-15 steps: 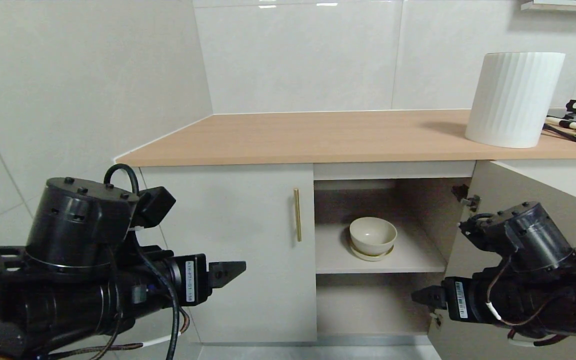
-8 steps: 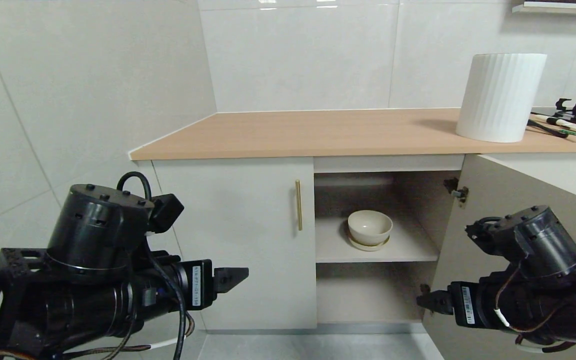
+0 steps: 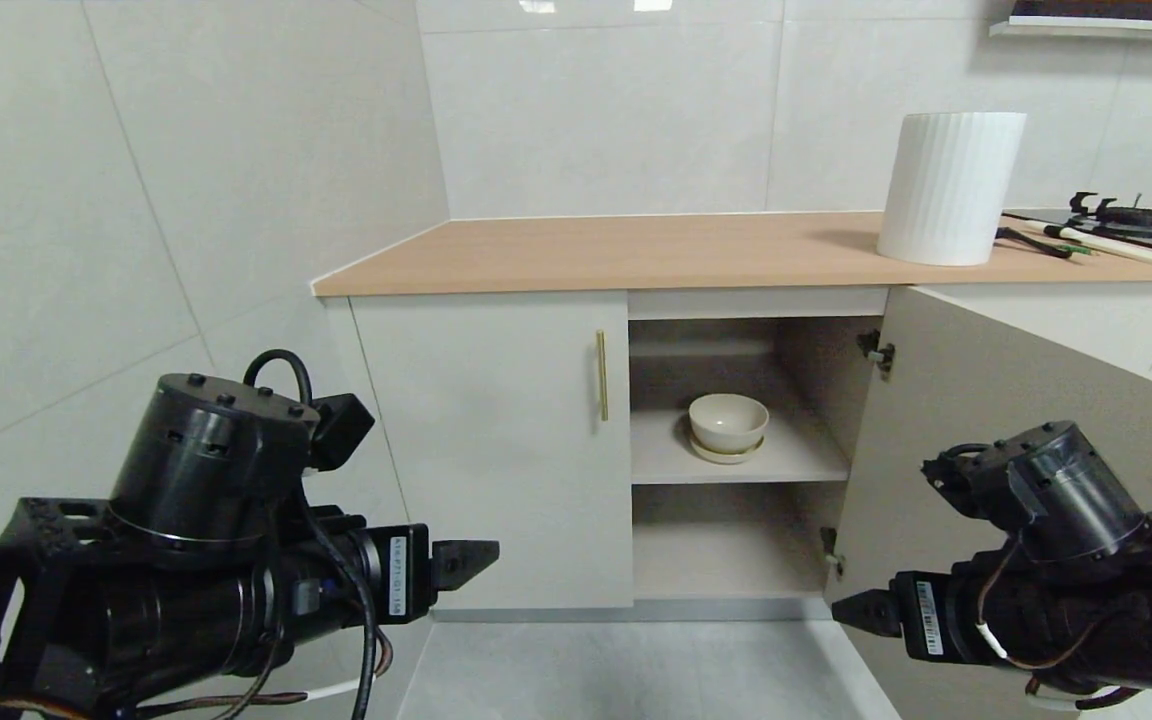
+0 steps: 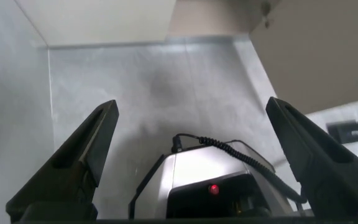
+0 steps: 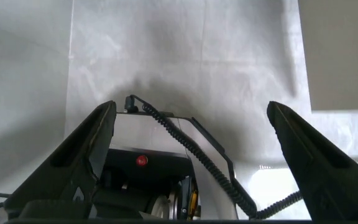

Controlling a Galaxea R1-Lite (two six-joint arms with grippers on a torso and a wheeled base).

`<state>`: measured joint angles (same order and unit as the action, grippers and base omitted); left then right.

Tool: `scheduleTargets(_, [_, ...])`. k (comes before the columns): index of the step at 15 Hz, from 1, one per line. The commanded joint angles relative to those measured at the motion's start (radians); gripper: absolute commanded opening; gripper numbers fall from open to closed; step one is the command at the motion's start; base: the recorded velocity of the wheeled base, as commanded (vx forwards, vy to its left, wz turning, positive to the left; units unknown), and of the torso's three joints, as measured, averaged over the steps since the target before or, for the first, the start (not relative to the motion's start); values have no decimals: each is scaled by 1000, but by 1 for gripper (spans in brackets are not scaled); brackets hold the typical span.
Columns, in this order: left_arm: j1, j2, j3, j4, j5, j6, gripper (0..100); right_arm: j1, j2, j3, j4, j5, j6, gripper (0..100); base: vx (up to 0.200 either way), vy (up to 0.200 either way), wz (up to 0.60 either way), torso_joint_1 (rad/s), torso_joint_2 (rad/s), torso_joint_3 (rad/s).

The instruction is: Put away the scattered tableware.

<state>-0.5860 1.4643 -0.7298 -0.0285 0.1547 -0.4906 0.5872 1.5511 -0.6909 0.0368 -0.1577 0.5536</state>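
Tiled kitchen corner, cabinet (image 3: 496, 450) under the worktop (image 3: 636, 255): bowl (image 3: 728, 420) on its saucer (image 3: 704, 454) sits mid upper shelf (image 3: 804, 462), stowed. Both the left gripper (image 4: 191, 107) and right gripper (image 5: 191, 109) hang with fingers apart, empty. I judge door-closing remains: push the open door (image 3: 946, 400) squarely near its free edge; floor (image 3: 636, 670) ahead gives swing room.

Glossy ceramic bowl (image 3: 728, 422), wood-look countertop (image 3: 636, 252)
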Motion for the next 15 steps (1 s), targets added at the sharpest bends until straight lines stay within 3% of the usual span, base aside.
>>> scheduleTargets(1, [0,7,1,-1,0,0,100,0,9,-1,0,0,0,100,-200,0,0,2,-2,2])
scheduleTargets(15, [0,5,6,1,5,1,100,-1,18,7,5,0,-17,100,0,0,0,0,0,0])
